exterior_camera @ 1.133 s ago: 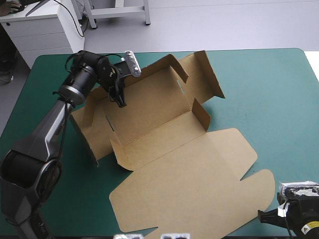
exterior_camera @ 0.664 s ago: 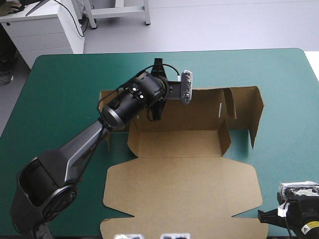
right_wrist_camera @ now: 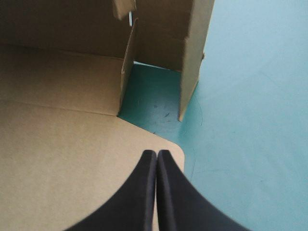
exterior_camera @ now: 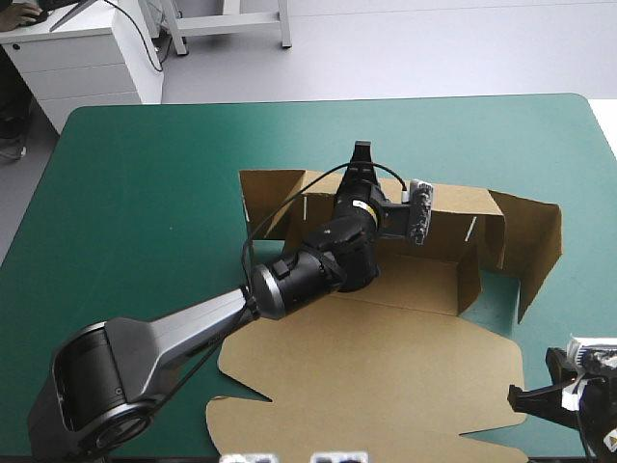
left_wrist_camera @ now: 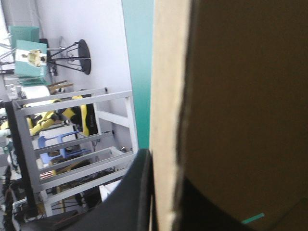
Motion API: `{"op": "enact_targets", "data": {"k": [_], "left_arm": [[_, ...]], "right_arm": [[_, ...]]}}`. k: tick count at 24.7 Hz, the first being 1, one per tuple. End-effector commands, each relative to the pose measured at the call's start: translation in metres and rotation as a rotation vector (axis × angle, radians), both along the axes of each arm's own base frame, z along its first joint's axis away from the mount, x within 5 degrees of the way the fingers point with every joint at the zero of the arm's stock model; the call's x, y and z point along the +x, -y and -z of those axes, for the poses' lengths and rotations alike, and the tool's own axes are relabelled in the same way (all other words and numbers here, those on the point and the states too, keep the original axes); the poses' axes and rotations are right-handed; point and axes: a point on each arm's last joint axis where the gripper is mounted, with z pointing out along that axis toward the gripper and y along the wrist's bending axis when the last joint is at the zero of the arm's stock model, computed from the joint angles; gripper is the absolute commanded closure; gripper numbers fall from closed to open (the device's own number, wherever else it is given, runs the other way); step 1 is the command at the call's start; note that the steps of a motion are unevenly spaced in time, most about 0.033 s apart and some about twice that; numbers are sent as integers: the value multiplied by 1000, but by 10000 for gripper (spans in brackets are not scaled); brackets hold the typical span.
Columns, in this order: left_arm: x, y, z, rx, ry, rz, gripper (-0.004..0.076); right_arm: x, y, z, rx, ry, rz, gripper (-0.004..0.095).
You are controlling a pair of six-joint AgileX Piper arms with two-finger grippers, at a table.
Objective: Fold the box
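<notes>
One big shift since a moment ago: the box [exterior_camera: 386, 352] has swung from a skewed lie toward the table's [exterior_camera: 145, 154] left side to a squarer one at the table's middle, reaching toward its right side. Its rear wall [exterior_camera: 453, 207] now runs roughly along the table's far edge, and its flat lid reaches the table's near edge. My left gripper [exterior_camera: 361, 162] is dragging it, clamped on the top of that rear wall, with the board pinched between my black fingers [left_wrist_camera: 137, 192]. My right gripper [right_wrist_camera: 157, 156] is rising from the table's near right corner, fingers pressed together on nothing. I judge the raised end flap [exterior_camera: 540, 241] is now within its reach for tucking.
</notes>
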Motion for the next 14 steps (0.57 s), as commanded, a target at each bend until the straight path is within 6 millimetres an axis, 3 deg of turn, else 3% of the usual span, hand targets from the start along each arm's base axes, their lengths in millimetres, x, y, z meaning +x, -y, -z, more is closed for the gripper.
{"op": "enact_targets", "data": {"k": [1,6,14], "left_arm": [[-16,-2,-25,-86,157,7,731],[-27,2,-5,-74,154,-4,731],[-27,0,3,-49,134,-19,731]], "right_arm": [[10,1,-32,9,82,8,922],[43,4,-71,10,108,15,922],[96,8,-107,0,135,18,922]]}}
